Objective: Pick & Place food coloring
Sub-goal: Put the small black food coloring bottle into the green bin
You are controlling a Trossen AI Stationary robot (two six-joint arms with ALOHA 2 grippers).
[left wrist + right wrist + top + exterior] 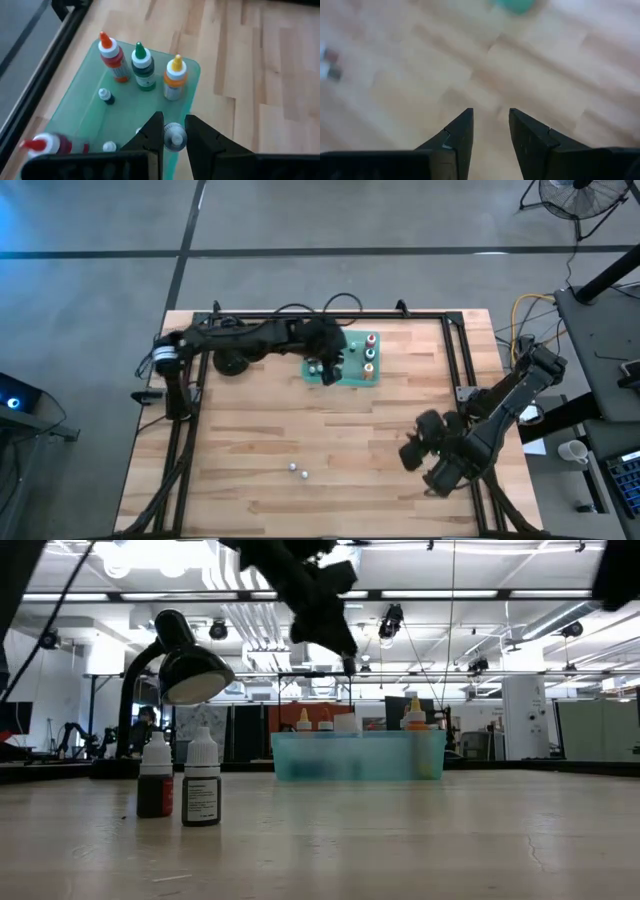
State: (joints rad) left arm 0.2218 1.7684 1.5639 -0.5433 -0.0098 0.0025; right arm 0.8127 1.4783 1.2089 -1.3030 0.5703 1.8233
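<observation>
Overhead, left arm: stretched from its base at the left edge across the upper middle of the frame, ending above the green tray (345, 375). Left gripper (174, 136): closed on a small white-capped bottle (173, 136), held over the tray's near edge in the left wrist view.

Tray contents, left wrist view: orange-tipped bottle (111, 55), green-tipped bottle (143, 65) and yellow-tipped bottle (174, 77) upright in a row in the upper middle of the frame; a small bottle (105, 95) below them; another small cap (109, 146) at lower left; a red-tipped bottle (42, 144) standing at far lower left.

Right arm: reaches in from the right edge to the lower right of the overhead frame. Right gripper (425, 455): over bare wood, fingers apart with nothing between them in the right wrist view.

Loose stock: two small bottles (298, 470) side by side at lower centre of the overhead frame, well apart from the tray and to the left of the right gripper. In the low view they stand upright at lower left, dark-bodied with white caps.

Open room: broad bare wooden table (260, 430) between tray and loose pair; black frame rails along the table's top, left and right edges.
</observation>
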